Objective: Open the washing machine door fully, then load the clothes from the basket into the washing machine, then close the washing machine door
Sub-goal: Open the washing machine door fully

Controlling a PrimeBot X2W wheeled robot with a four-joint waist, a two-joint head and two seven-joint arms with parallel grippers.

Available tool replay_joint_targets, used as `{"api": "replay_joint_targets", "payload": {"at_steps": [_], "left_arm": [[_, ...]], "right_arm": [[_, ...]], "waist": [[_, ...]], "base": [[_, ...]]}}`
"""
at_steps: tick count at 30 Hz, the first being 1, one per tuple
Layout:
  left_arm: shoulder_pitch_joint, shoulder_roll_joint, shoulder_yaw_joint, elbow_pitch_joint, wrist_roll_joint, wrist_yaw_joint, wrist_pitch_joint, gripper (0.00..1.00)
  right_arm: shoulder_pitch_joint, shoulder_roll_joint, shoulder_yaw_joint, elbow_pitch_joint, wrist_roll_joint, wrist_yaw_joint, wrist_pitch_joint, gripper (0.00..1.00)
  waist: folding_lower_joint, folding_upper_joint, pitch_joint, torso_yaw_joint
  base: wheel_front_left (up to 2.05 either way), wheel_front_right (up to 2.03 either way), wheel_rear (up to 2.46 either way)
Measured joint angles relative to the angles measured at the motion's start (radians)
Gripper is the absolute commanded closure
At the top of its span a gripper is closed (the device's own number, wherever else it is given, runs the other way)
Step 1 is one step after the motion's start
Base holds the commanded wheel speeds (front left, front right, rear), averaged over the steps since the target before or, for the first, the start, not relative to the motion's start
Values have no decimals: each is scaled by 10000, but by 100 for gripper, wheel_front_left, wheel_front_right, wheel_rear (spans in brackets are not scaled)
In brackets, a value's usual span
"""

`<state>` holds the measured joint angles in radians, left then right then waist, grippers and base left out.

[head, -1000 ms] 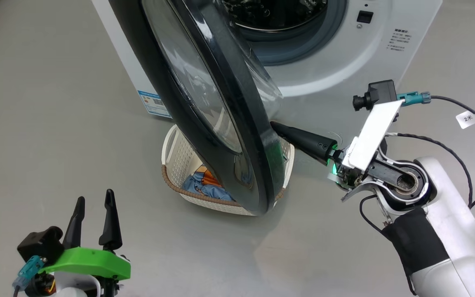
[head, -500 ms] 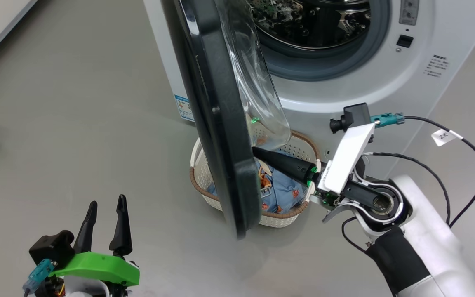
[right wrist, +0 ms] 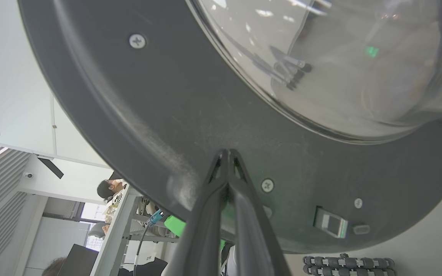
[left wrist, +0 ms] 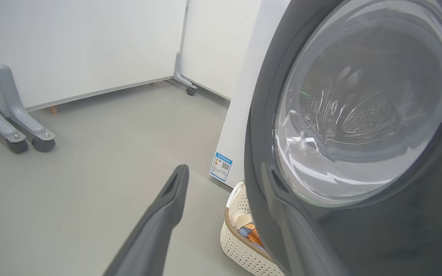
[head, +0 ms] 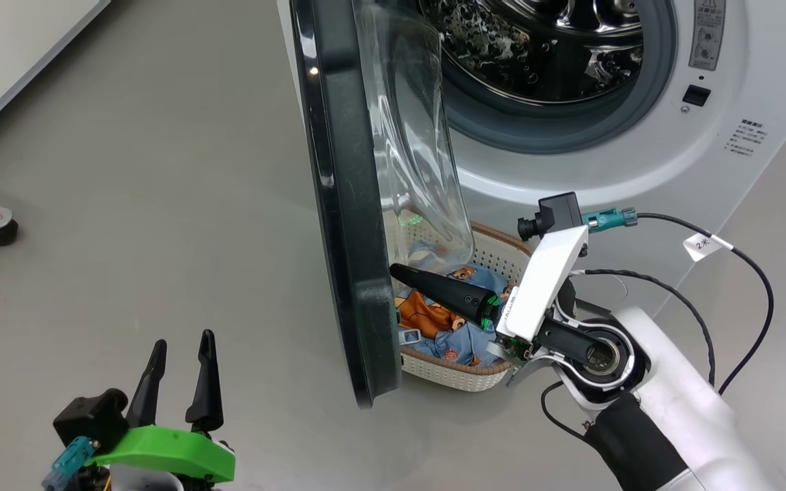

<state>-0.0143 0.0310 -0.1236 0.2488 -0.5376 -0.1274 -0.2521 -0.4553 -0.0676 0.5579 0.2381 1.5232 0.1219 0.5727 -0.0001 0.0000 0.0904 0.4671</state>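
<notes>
The washing machine (head: 638,170) is standing toward 1 o'clock in the head view, its steel drum (head: 543,48) lying exposed inside the grey gasket (head: 570,129). The washing machine door (head: 338,204) is hanging partly open, showing edge-on from 12 o'clock down past the middle of the view, its clear glass bowl (head: 420,157) bulging toward the machine. The right hand (head: 396,271) is reaching in from 4 o'clock with its two dark fingers clenched together on nothing, and the right wrist view is showing their tips meeting the inner face of the door's black rim near its lower end. The basket (head: 454,378) is sitting on the floor (head: 127,204) at the foot of the machine, at 5 o'clock from the view's centre and partly behind the door. The clothes (head: 464,327) are lying inside it, directly under the right hand's fingers. The left hand (head: 183,339) is hovering at 7 o'clock, well apart from the door, its fingers spread and holding nothing. The left wrist view is catching the door's outer face at 3 o'clock, a blue sticker (left wrist: 221,166) on the machine's white panel, and a corner of the basket at 6 o'clock.
</notes>
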Motion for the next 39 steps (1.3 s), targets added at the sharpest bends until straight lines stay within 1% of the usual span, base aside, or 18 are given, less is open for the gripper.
{"api": "replay_joint_targets", "payload": {"at_steps": [7, 11, 19, 20, 21, 23, 24, 25, 26, 28, 29, 30, 32, 39], "left_arm": [[179, 2, 38, -25, 10, 0, 0, 0], [269, 25, 326, -102, 86, 0, 0, 0], [442, 29, 1007, -305, 324, 0, 0, 0], [523, 25, 1185, -311, 464, 0, 0, 0], [569, 27, 1269, -326, 516, 0, 0, 0], [613, 27, 1409, -349, 550, 0, 0, 0], [616, 27, 1478, -364, 554, 0, 0, 0], [618, 29, 1526, -368, 566, 0, 0, 0], [630, 29, 1553, -374, 585, 0, 0, 0], [701, 27, 1576, -380, 635, 0, 0, 0], [756, 27, 1584, -384, 648, 0, 0, 0], [797, 27, 1582, -389, 663, 0, 0, 0], [813, 27, 1555, -431, 732, 0, 0, 0], [954, 27, 1860, -650, 890, 0, 0, 0]], "right_arm": [[99, -25, 545, 15, 433, 0, -568, 100], [102, -12, 813, -102, 437, 0, -746, 100], [100, 17, 993, -466, -155, 0, -988, 100], [100, -27, 1007, -648, -385, 0, -1139, 98], [100, -98, 1018, -734, -485, 0, -1185, 84], [101, -305, 1037, -911, -654, 2, -1352, 60], [101, -414, 1037, -997, -736, 2, -1448, 55], [102, -568, 1037, -1081, -869, 0, -1540, 53], [103, -669, 1039, -1175, -1003, 0, -1636, 47], [105, -959, 1045, -1381, -1315, 2, -1906, 21], [114, -1083, 1026, -1498, -1490, 0, -2107, 6], [143, -1193, 951, -1634, -1630, 2, -2362, 0], [182, -1459, 779, -1835, -1919, 2, -2849, 0], [832, -2876, 591, -1977, -3404, 2, -4360, 0]], "waist": [[0, 0, -197, 40], [0, 0, -268, -49], [0, 0, -416, -466], [0, 0, -467, -597], [0, 0, -494, -664], [0, 0, -548, -803], [0, 0, -575, -875], [0, 0, -604, -946], [0, 0, -635, -1020], [0, 0, -697, -1162], [0, 0, -732, -1233], [0, 0, -767, -1302], [0, 0, -845, -1427], [0, 0, -1072, -1836]], "base": [[0, 0, 0], [0, 0, 0], [0, 0, 0], [0, 0, 0], [0, 0, 0], [0, 0, 0], [0, 0, 0], [0, 0, 0], [0, 0, 0], [0, 0, 0], [0, 0, 0], [0, 0, 0], [0, 0, 0], [0, 0, 0]]}}
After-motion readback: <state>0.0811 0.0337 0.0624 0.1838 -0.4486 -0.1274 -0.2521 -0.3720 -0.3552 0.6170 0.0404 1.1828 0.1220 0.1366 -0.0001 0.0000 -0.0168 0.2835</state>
